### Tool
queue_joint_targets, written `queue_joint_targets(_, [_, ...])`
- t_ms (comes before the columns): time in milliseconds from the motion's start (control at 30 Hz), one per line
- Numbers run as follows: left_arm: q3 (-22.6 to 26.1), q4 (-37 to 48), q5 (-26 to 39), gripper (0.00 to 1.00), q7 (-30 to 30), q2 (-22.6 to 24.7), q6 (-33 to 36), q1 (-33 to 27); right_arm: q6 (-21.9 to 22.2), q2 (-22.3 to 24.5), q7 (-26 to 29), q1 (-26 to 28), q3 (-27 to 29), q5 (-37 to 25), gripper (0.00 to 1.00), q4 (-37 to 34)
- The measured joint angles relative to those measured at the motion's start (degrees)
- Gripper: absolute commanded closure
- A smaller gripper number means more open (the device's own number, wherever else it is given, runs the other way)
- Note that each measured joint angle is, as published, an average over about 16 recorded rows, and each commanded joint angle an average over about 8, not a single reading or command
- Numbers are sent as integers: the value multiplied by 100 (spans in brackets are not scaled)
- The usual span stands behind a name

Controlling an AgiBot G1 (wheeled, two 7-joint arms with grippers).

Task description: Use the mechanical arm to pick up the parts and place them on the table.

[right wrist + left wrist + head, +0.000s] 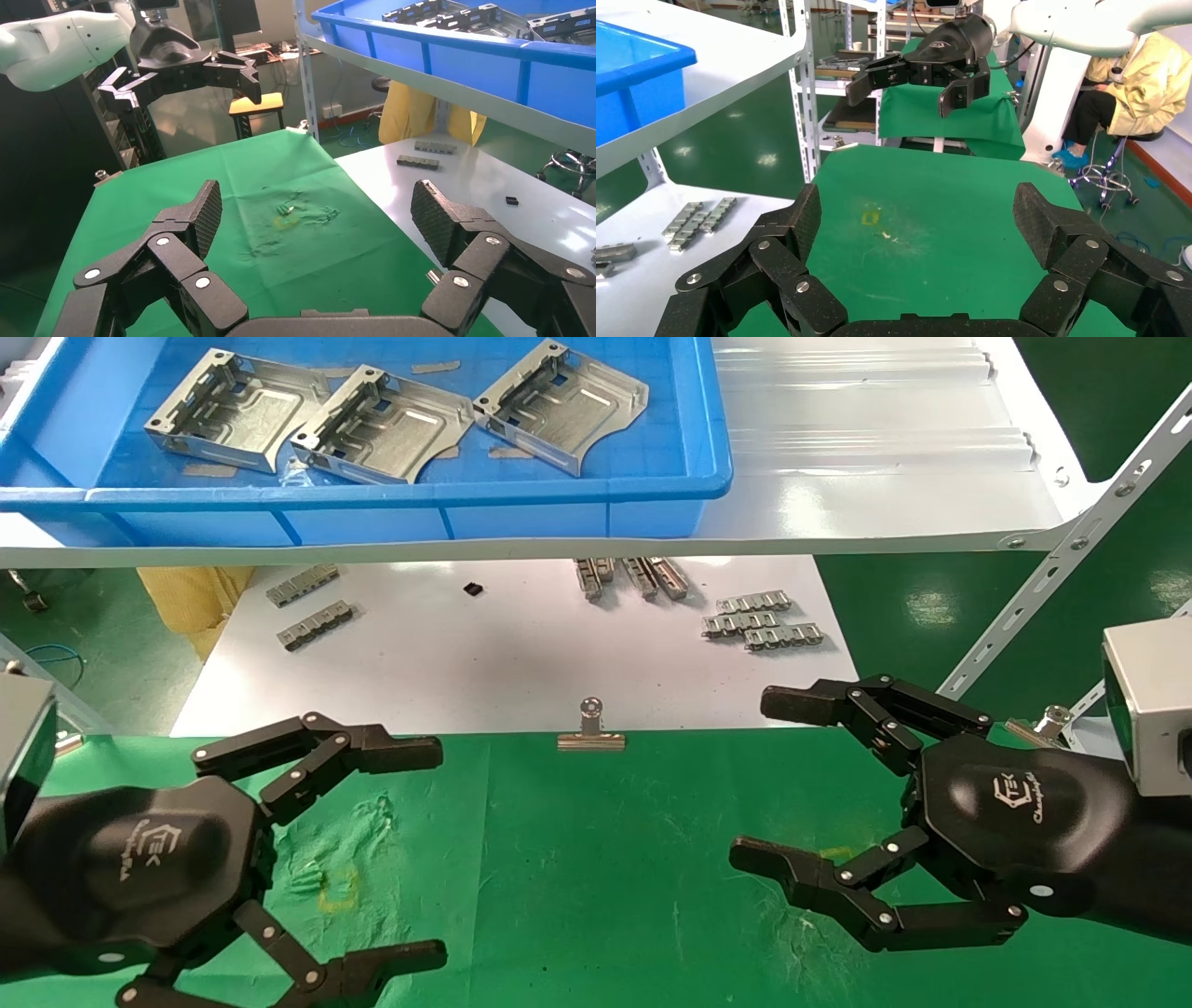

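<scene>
Hovering over the green table (596, 859), I had the left gripper (440, 848) and right gripper (750, 777) both spread wide and empty, while three parts (382, 426) lay in the blue tray (419, 500).

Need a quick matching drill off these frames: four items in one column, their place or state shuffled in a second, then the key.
Column 1
1. flat silver stamped metal parts
2. small grey chain-like link strips
3. silver binder clip
4. left gripper

Column 2
A. on the white board
B. open over the green cloth table
C. in the blue plastic tray
D. at the cloth's far edge

Pairs: 1-C, 2-A, 3-D, 4-B
</scene>
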Motion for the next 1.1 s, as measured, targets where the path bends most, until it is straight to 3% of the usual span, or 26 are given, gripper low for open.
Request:
queue_joint_targets(433, [0, 0, 0, 0, 0, 0, 0, 0, 0, 0, 0, 0, 0, 0, 1, 0])
queue_joint_targets(467, [0, 0, 0, 0, 0, 0, 0, 0, 0, 0, 0, 0, 0, 0, 6, 0])
queue_joint_targets(667, [-2, 3, 0, 0, 0, 1, -8, -2, 0, 0, 0, 0, 0, 0, 81, 0])
queue_joint_targets(733, [-6, 13, 5, 0, -4, 10, -38, -13, 0, 0, 0, 0, 0, 0, 100, 0])
queue_joint_targets(1100, [-35, 171, 194, 0, -120, 252, -665, -387, 0, 0, 0, 0, 0, 0, 100, 0])
